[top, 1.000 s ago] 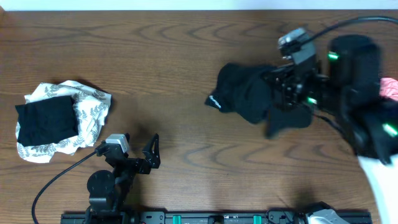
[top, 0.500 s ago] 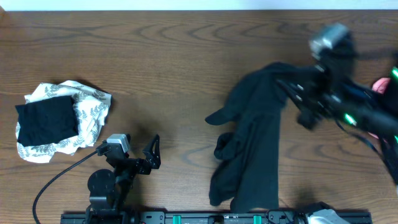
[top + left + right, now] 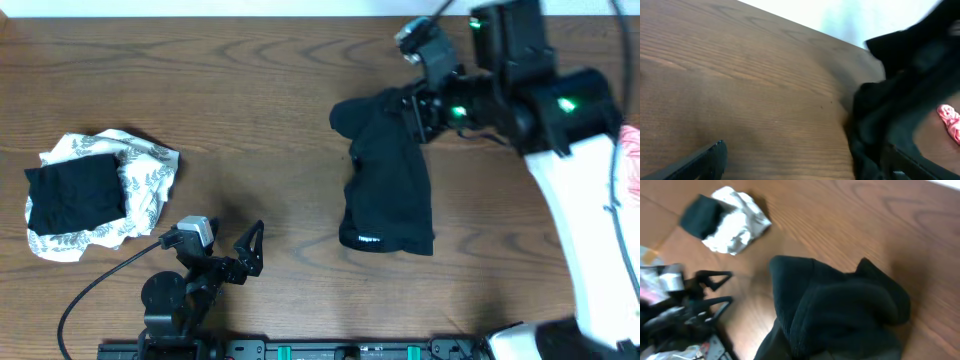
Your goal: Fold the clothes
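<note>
The black shirt was spread in a long heap on the right half of the table. Its upper end was bunched at the right gripper, and those jaws were closed on it. The left gripper was held wide open, well apart from it.

The left arm, far left of the black shirt, was small and black, with a grey box on top and a black cable curling away. The right arm, just right of the shirt, was black with green lights, then white.
</note>
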Controlling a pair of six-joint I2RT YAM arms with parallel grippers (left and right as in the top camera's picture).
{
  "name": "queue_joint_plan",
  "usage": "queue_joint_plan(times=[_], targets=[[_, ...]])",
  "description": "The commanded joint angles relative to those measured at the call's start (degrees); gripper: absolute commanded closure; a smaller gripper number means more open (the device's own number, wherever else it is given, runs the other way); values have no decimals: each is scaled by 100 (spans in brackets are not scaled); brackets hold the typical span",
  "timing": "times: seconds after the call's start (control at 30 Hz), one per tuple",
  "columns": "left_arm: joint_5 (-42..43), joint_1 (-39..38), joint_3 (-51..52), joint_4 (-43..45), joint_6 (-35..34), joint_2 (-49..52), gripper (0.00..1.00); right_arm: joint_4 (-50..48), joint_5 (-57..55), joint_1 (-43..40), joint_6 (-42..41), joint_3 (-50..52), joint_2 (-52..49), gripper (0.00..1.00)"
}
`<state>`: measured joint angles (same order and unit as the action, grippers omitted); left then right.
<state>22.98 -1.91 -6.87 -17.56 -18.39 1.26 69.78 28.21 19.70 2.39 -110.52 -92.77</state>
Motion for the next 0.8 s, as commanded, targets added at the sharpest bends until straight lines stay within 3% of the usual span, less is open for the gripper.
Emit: queue_joint_plan(times=[0.0, 0.03, 0.07, 0.17, 0.53, 0.77], targets=[[142, 24, 22, -9, -81, 22, 2, -181, -874, 52, 111, -35, -516, 73], [142, 24, 22, -9, -81, 22, 2, -256, -1248, 42, 90, -35, -675, 52], [142, 24, 22, -11, -81, 22, 2, -315, -1565, 22, 42, -35, -800, 41], [142, 24, 22, -17, -81, 31, 2, -402, -2205, -61, -289, -35, -1047, 32], [142, 24, 22, -20, -81, 479, 2, 385, -2094, 308, -529, 144, -1185, 32], [149, 24, 22, 61, -129, 588, 2, -20, -2332, 813, -796, 1434, -1338, 34]])
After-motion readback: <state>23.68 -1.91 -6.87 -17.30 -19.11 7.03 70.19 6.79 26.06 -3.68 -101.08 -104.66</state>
